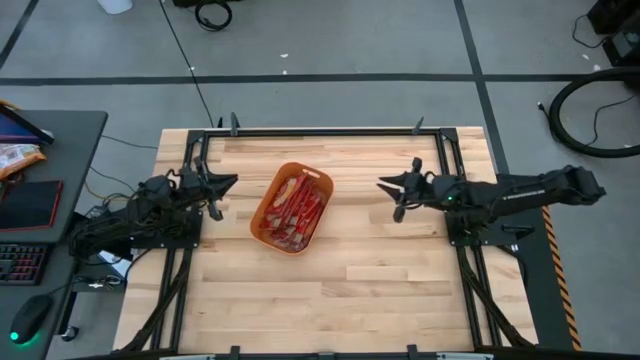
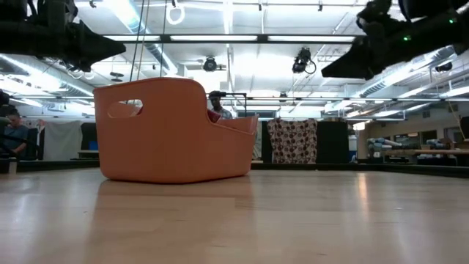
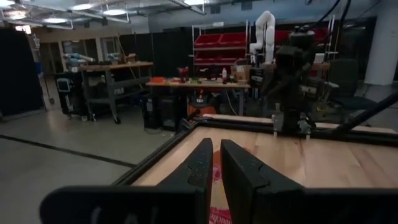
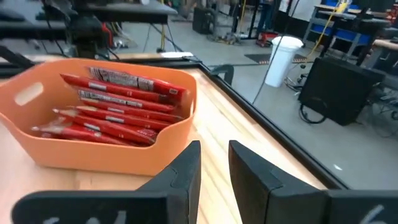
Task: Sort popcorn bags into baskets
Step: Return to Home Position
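The orange basket (image 1: 262, 222) stands on its base at the middle of the table, its long side slanting. Red popcorn bags (image 1: 298, 205) lie stacked inside it, several of them narrow red-and-white ones (image 4: 118, 106). I see no bag on the table outside the basket. My left gripper (image 1: 232, 181) hovers left of the basket, high above the table (image 2: 110, 48), its fingers a narrow gap apart (image 3: 216, 149). My right gripper (image 1: 383, 184) hovers right of the basket at the same height (image 2: 330, 72), also narrowly open (image 4: 214, 152). Both point at the basket and hold nothing.
Black frame rails (image 1: 330, 131) run along the table's far edge and both sides. Bare wood lies near and far of the basket (image 2: 176, 128). A desk with a keyboard (image 1: 20, 262) and mouse stands beyond the left edge. A person (image 2: 11, 136) sits far off in the room.
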Motion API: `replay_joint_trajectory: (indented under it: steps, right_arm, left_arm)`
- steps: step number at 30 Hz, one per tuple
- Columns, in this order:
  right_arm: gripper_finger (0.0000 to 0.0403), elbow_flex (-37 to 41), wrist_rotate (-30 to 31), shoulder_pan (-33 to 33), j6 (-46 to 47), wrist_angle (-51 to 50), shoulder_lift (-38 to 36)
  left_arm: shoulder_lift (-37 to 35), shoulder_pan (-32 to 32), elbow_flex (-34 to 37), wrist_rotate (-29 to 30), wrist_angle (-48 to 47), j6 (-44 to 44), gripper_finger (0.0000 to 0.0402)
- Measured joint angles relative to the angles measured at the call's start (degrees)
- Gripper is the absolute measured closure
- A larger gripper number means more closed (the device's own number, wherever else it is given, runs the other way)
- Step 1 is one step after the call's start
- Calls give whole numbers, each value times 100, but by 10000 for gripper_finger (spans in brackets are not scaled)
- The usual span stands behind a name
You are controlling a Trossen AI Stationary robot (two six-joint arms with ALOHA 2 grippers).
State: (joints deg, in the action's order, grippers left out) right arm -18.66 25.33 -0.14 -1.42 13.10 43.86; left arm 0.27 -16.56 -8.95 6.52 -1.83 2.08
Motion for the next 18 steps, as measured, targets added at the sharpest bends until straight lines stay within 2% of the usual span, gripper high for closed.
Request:
replay_joint_trajectory:
  steps: [11,15,18]
  right_arm:
    - [316,1002,-793,-231,1,749,-1074]
    - [316,1495,-806,-232,38,1213,-1427]
    - [316,1840,-695,-230,147,1449,-1677]
  left_arm:
    - [4,5,0,-117,182,-315,365]
    - [2,11,0,-426,462,-38,365]
    - [4,9,0,-316,427,-28,365]
